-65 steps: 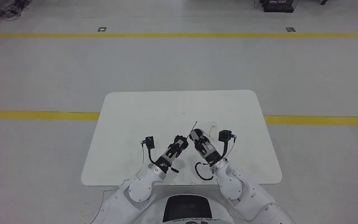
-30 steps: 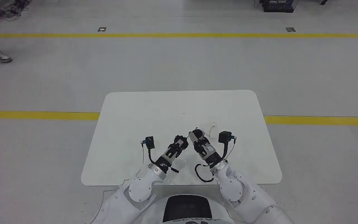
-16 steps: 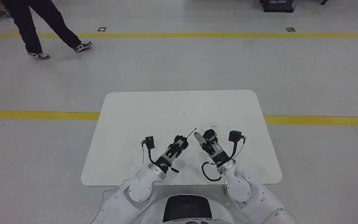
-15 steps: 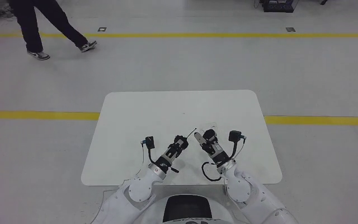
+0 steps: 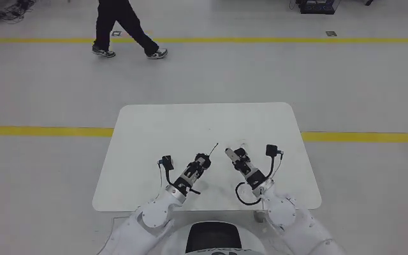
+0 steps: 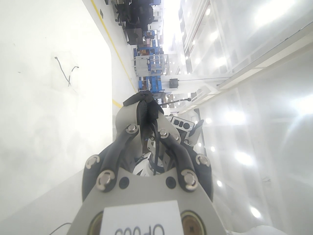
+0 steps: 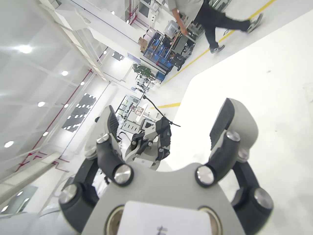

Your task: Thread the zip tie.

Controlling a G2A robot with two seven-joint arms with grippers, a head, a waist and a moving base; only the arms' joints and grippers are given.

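Observation:
A thin black zip tie (image 5: 212,149) sticks up and forward out of my left gripper (image 5: 205,157), which is shut on it above the table's near middle. In the left wrist view the closed fingertips (image 6: 144,99) pinch the zip tie (image 6: 176,101), whose free end points away into the air. My right gripper (image 5: 234,153) stands open a short way to the right, apart from the tie, with nothing between its fingers. Between the spread fingers of the right gripper (image 7: 168,116), the right wrist view shows the left gripper (image 7: 160,129) holding the curved zip tie (image 7: 152,105).
The white table (image 5: 191,121) has rounded corners. A clear bag (image 5: 241,145) with two spare black zip ties (image 6: 66,72) lies on it just beyond the right gripper. Yellow floor lines run past the table's sides.
My right gripper has drawn back to the right, away from the left gripper, and stands open. The left gripper keeps the zip tie and has shifted slightly to the left.

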